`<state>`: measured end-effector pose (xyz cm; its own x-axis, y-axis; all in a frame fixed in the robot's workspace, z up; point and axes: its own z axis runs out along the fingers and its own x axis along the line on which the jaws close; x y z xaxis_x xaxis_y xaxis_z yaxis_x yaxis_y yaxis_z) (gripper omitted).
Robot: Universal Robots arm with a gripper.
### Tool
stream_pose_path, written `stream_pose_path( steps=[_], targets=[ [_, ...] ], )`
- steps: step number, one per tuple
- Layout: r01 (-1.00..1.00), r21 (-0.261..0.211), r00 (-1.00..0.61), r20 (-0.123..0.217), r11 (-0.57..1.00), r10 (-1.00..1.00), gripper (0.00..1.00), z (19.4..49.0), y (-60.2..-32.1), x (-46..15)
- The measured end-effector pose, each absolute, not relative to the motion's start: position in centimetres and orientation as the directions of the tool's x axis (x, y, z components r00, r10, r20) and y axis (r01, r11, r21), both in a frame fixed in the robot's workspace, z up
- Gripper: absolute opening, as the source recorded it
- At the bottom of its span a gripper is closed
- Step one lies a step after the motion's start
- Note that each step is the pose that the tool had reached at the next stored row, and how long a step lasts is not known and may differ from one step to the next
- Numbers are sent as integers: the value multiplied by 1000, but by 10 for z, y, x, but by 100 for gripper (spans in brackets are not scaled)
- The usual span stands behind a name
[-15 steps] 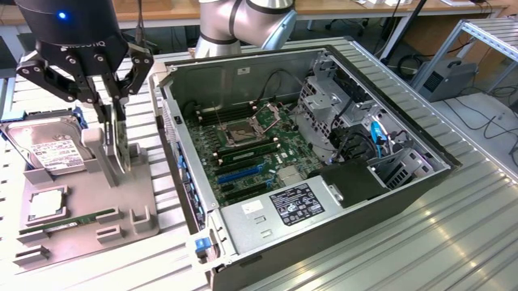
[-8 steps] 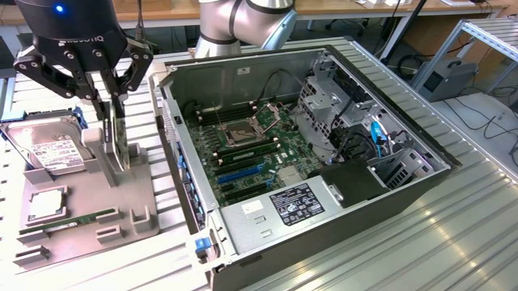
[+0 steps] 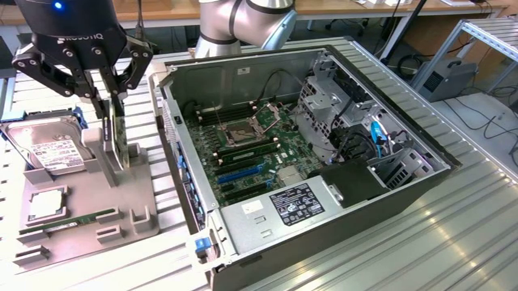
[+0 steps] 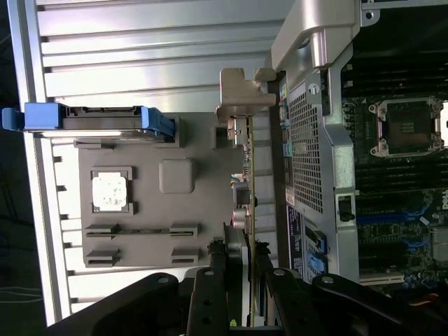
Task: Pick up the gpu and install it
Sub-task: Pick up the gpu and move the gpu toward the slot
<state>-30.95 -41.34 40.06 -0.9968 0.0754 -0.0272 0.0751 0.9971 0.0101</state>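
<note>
Fingers point(image 4: 234, 262) of your gripper point(image 3: 113, 109) press against both faces of the gpu point(image 3: 116, 142), so you have the card pinched near its upper edge. The gpu hangs upright from your gripper, its lower part lifted clear of the raised slot of the grey tray point(image 3: 81, 200). From the wrist view you look down the card edge-on, a thin green line running out from between the two black pads. Below it on the tray you have a square processor chip point(image 3: 46, 204) lying flat in its pocket and a narrow memory stick point(image 3: 69, 223) resting in its clips near the front edge. A hard drive point(image 3: 50, 148) with a white label leans in a blue holder at the tray's far end. Just beside the tray, toward the exterior view's right, the open computer case point(image 3: 404, 188) lies on its side on the ribbed metal table point(image 3: 421, 242). Inside it you can see the green motherboard point(image 3: 251, 151), with its bare processor socket point(image 3: 242, 130) near the middle and blue expansion slots below that. Your arm point(image 3: 242, 21) rises behind the case.
</note>
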Motion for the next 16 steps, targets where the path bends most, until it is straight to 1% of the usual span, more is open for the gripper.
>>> stream_pose_path(
  steps=[16],
  targets=[
    [75,10,-997,-27,997,75,27,405,-413,-309]
  ],
)
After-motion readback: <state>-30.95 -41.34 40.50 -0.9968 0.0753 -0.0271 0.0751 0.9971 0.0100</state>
